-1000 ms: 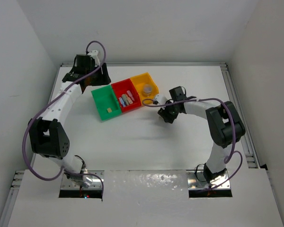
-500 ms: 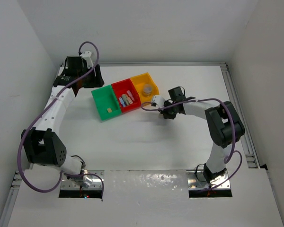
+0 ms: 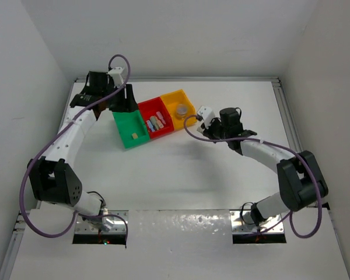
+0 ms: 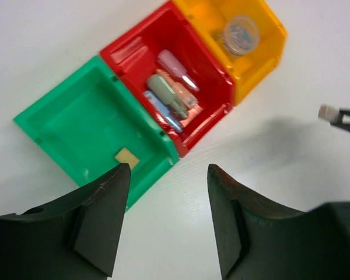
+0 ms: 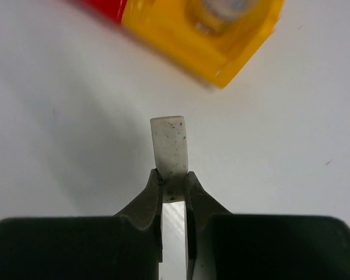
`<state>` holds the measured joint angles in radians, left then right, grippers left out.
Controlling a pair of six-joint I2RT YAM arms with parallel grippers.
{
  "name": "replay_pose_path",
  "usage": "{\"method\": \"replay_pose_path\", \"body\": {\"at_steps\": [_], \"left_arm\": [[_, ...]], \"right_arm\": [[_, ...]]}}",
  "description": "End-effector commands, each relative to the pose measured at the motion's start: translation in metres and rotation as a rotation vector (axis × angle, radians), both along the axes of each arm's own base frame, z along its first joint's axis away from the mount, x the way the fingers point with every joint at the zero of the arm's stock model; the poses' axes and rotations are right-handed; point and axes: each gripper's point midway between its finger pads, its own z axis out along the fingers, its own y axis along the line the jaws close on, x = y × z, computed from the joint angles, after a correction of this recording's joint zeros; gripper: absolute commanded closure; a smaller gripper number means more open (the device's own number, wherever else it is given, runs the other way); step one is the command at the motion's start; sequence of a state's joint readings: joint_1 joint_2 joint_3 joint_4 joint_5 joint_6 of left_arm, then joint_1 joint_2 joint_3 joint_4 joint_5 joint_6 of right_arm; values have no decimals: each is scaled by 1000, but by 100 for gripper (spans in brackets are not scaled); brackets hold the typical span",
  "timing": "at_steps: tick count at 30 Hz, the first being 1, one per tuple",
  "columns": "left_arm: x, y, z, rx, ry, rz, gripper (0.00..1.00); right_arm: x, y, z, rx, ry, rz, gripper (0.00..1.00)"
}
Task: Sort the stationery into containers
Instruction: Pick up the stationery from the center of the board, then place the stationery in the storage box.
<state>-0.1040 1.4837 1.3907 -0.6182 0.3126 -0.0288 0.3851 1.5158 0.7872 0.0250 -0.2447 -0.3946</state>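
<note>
Three containers stand in a slanted row: a green bin (image 4: 64,125) (image 3: 123,119), a red bin (image 4: 125,49) (image 3: 147,107) and an orange-yellow bin (image 4: 262,61) (image 3: 174,96). A tan block (image 4: 128,156) lies in the green one. Several pastel oblong pieces (image 4: 172,99) fill the red one. A grey roll (image 4: 240,34) sits in the orange-yellow one. My right gripper (image 5: 174,175) (image 3: 207,127) is shut on a small whitish speckled block (image 5: 169,146) (image 4: 326,112), held off the table just right of the orange-yellow bin. My left gripper (image 4: 166,169) (image 3: 127,105) hangs open and empty over the green bin's near corner.
The white table (image 3: 181,169) is walled by white panels on the left, back and right. A rail (image 3: 291,125) runs along its right edge. The purple cable (image 3: 189,125) loops beside the right wrist.
My right gripper has shut on the whitish block and lifted it; that arm's elbow swung out to the lower right. The left arm pulled back, then returned over the green bin.
</note>
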Motion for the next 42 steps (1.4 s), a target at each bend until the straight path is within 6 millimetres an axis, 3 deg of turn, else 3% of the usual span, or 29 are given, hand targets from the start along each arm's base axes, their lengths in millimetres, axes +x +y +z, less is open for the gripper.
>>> {"method": "replay_pose_path", "body": {"at_steps": [1,3,5,6,7,8,10,12,15,19,22,26,32,39,42], "left_arm": [[-13,-34,20,-64,-60,-146,45],[-20,-56,19,-108,-40,-219,43],[-24,-76,17,-132,-31,-274,38],[-26,-83,18,-145,-26,-295,37],[-25,-89,16,-155,-18,-307,34],[-26,-96,18,-167,-17,-321,33],[-25,-104,20,-184,-20,-335,32],[-21,-107,22,-201,-20,-327,32],[-18,-107,17,-201,-5,-306,37],[-16,-102,-5,-182,39,-258,41],[-12,-105,-4,-196,38,-248,44],[-6,-108,-3,-224,44,-242,57],[-6,-106,-9,-221,65,-230,71],[-22,-106,-7,-246,81,-271,68],[-26,-107,-12,-252,96,-279,74]], "right_arm": [[26,28,70,245,-187,-131,100],[30,61,101,382,-250,-181,100],[32,88,109,469,-235,-244,100],[38,104,126,507,-250,-248,100],[42,117,117,520,-211,-273,100],[42,135,128,531,-221,-260,100],[44,152,121,516,-218,-262,100],[42,166,131,570,-231,-252,100],[40,175,137,622,-204,-231,100],[31,189,137,628,-196,-200,100],[26,197,135,636,-186,-186,100],[20,204,139,650,-185,-160,100],[22,202,143,660,-194,-166,100],[30,196,143,652,-211,-199,100],[30,197,145,660,-213,-196,100]]}}
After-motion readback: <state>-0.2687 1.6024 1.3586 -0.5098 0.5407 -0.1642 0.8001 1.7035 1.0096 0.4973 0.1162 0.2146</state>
